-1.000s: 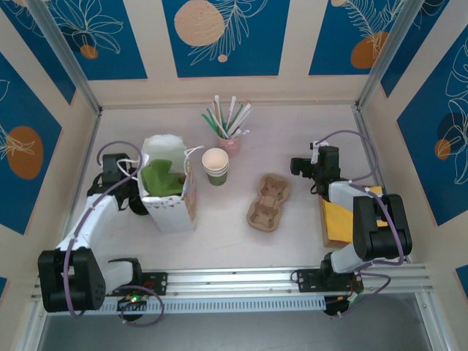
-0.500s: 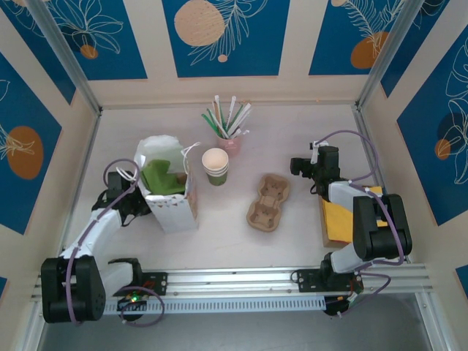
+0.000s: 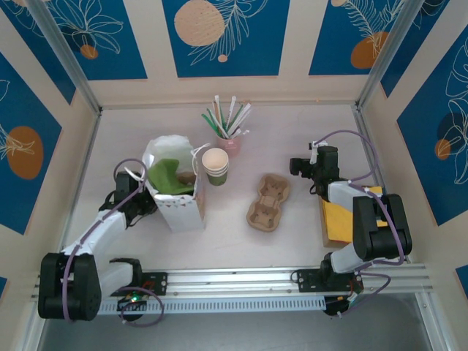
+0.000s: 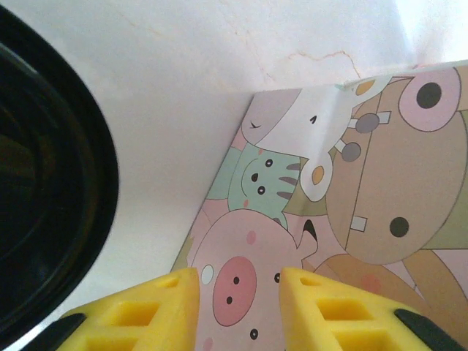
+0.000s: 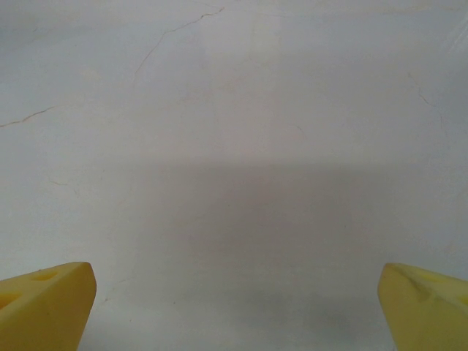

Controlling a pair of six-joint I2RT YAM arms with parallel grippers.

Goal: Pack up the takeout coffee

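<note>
Seen from above, the paper bag (image 3: 179,197) stood open-topped at about 9 o'clock on the table (image 3: 292,124), its sides printed with cartoon animals. A green form inside its mouth looked to be tissue paper. The left gripper (image 3: 142,203) sat just at the bag's 9 o'clock side, low on the table and pointing at it. In the left wrist view that gripper (image 4: 240,307) had its yellow fingertips (image 4: 168,307) only narrowly parted, with the printed pig on the bag's side showing through the gap and nothing pinched between them (a large dark rounded shape at the 9 o'clock edge of that view was too close to identify).

The stack of lidless green cups (image 3: 216,167) stood just at the bag's 2 o'clock corner, and the pink cup of straws (image 3: 229,142) was near the stack's 1 o'clock. A cardboard cup carrier (image 3: 268,202) lay empty at the stack's 4 o'clock, apart from it.

The right gripper (image 3: 300,167) hung at 3 o'clock on the table, well apart from the bag, with a yellow pad (image 3: 340,219) beneath its arm. Its wrist view showed the right gripper (image 5: 234,307) spread wide over bare tabletop, holding nothing
</note>
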